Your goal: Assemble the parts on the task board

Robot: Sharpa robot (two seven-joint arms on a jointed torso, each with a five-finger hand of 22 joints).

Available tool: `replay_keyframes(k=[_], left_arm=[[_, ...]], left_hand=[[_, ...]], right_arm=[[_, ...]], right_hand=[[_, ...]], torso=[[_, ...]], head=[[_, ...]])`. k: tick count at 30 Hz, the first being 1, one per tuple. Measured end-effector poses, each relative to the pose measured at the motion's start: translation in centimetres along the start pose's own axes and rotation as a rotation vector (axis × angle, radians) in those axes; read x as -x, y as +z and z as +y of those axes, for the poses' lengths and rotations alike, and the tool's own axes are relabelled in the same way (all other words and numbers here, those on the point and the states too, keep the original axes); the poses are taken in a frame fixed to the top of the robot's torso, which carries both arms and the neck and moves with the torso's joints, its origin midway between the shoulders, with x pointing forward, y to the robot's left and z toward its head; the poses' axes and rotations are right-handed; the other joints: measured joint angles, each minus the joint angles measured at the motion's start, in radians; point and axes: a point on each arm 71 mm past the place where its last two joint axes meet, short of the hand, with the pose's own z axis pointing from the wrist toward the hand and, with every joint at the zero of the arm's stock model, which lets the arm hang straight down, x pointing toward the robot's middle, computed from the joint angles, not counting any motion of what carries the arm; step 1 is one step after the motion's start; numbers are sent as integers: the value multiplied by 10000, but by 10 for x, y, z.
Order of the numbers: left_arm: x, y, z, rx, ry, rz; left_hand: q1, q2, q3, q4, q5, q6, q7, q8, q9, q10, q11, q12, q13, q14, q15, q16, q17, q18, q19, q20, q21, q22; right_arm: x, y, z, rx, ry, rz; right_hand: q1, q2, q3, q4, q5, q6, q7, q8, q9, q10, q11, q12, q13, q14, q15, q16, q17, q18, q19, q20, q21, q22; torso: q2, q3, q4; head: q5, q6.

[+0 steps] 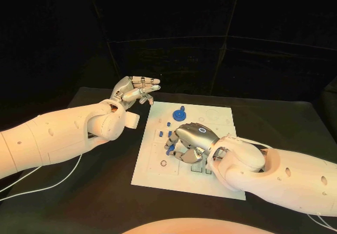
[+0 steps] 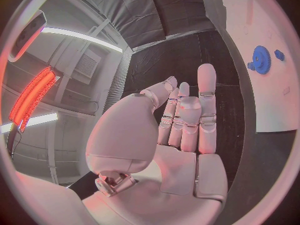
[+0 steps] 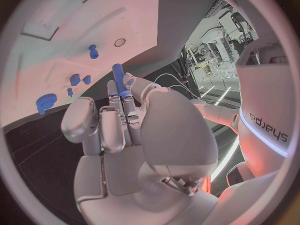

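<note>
a slim blue peg is pinched in the fingertips of the right hand over the middle of the white task board, near its left edge; with so light a pinch the peg could tilt or slip as it is lowered, and a hole could be missed. the left hand is held released, fingers apart, off the board's far left corner. the peg is shown by the right wrist view, whereas in the head view it is largely hidden beneath the hand; the blue gear is seen from the left wrist.
</note>
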Motion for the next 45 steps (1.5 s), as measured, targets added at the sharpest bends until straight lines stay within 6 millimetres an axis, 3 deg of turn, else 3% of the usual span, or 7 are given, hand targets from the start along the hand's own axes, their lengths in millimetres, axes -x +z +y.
replay_keyframes(k=[26,45], left_arm=[[-4,2,0,9,-48,97],[-4,1,0,25,-53,105]], left_hand=[[0,0,0,0,0,0,0,0,0,0,0,0,0,1,0,0,-10,0,0,0,0,1],[0,0,0,0,0,0,0,0,0,0,0,0,0,1,1,0,-9,0,0,0,0,2]], right_arm=[[-31,18,1,246,189,887],[-36,19,-1,221,-5,1259]], right_hand=[[0,0,86,-89,57,-1,1,0,-13,-1,-1,-153,69,0,1,-1,-16,0,-1,1,-1,-26],[0,0,80,-83,96,-1,1,-36,-23,-1,-1,-125,88,0,1,-1,-52,0,-1,1,-1,-38]], torso=[[-4,3,-11],[0,11,-15]], head=[[249,-163],[267,-234]])
